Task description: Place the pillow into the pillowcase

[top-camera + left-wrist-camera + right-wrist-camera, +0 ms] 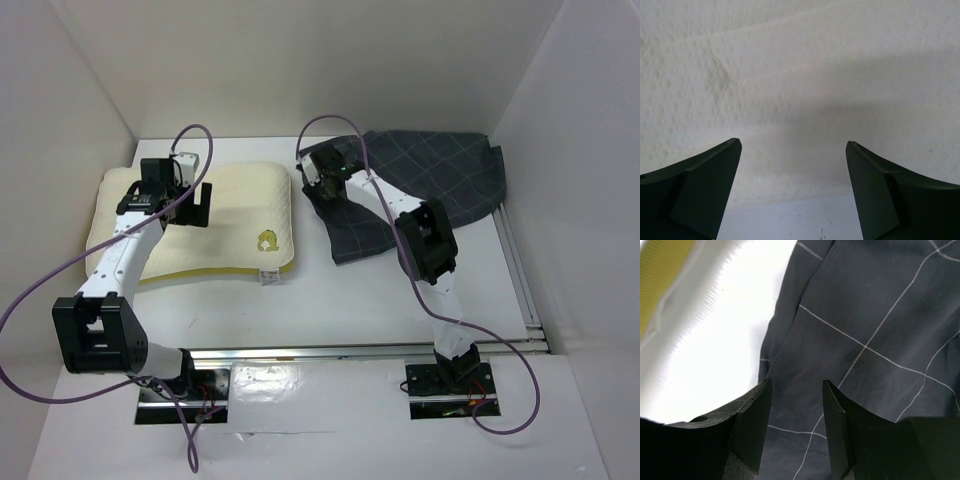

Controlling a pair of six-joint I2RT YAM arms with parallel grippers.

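The cream-yellow pillow (pixel 235 215) lies flat at the left of the table, its yellow emblem near the front right corner. My left gripper (pixel 187 210) hovers over the pillow's left half, jaws wide open and empty. In the left wrist view the quilted pillow (pixel 800 75) fills the space beyond the left gripper (pixel 792 146). The dark grey pillowcase (pixel 430 180) with its light grid lies rumpled at the back right. My right gripper (pixel 322 185) is over its left edge. In the right wrist view the right gripper (pixel 795 385) stands open just above the pillowcase (pixel 865 315), gripping nothing.
White walls enclose the table (pixel 330 310) on the left, back and right. A metal rail (pixel 400 350) runs along the front edge by the arm bases. Purple cables loop above both arms. The pillow's yellow side band (pixel 660 270) shows at the top left of the right wrist view.
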